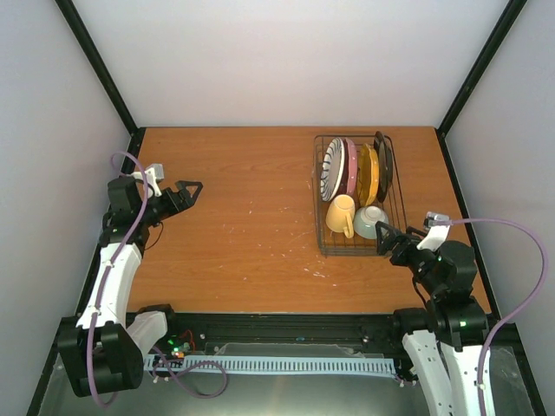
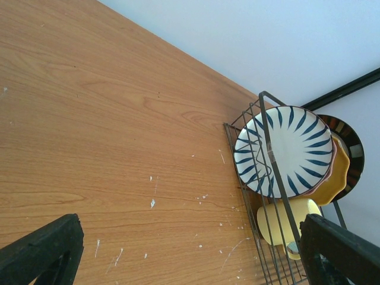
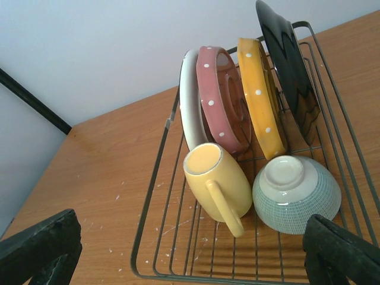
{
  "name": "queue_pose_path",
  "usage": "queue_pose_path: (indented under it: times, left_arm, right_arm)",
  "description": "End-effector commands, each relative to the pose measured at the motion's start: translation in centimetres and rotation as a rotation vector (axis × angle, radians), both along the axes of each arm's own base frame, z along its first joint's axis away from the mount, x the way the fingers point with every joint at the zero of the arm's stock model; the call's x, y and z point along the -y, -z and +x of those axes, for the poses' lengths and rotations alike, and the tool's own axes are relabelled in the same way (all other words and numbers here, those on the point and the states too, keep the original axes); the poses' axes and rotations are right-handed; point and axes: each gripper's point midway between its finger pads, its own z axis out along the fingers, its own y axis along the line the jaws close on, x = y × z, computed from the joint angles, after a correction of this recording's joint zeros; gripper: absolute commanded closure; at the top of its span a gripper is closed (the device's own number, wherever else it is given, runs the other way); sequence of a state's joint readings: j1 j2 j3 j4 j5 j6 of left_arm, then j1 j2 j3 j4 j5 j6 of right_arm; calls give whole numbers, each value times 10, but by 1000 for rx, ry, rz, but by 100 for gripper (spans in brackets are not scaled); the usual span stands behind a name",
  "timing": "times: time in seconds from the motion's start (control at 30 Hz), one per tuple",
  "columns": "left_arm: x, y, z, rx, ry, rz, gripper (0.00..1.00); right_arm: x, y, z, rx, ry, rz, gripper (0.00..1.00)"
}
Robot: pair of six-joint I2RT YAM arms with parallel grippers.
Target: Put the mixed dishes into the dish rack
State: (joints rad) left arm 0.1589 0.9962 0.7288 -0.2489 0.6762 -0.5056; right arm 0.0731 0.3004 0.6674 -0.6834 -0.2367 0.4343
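Observation:
The dish rack (image 1: 317, 217) stands at the back right of the table. In it four plates stand on edge: striped white (image 1: 332, 169), pink (image 1: 351, 166), orange (image 1: 368, 173) and dark (image 1: 382, 165). The yellow mug (image 1: 341, 215) stands upside down and the mint-green bowl (image 1: 371, 222) sits upside down in the rack's near end. My right gripper (image 1: 388, 236) is open and empty, just off the rack's near right corner, facing the mug (image 3: 222, 184) and bowl (image 3: 295, 193). My left gripper (image 1: 186, 191) is open and empty, far to the left above bare table.
The wooden table (image 1: 234, 217) has white scuff marks on it. White walls with black frame posts (image 1: 95, 69) close in the back and sides. The rack's left wall (image 2: 279, 172) and the striped plate (image 2: 297, 148) show in the left wrist view.

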Motion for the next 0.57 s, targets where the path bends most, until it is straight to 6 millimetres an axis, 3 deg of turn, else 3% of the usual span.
queue_pose_path:
  times: [0.0, 0.53]
  left_arm:
    - [0, -19, 2, 47, 8, 18, 0]
    - [4, -14, -4, 31, 13, -10, 0]
  right_arm:
    - [0, 0, -8, 8, 9, 29, 0]
    - [-3, -5, -20, 37, -11, 53, 0]
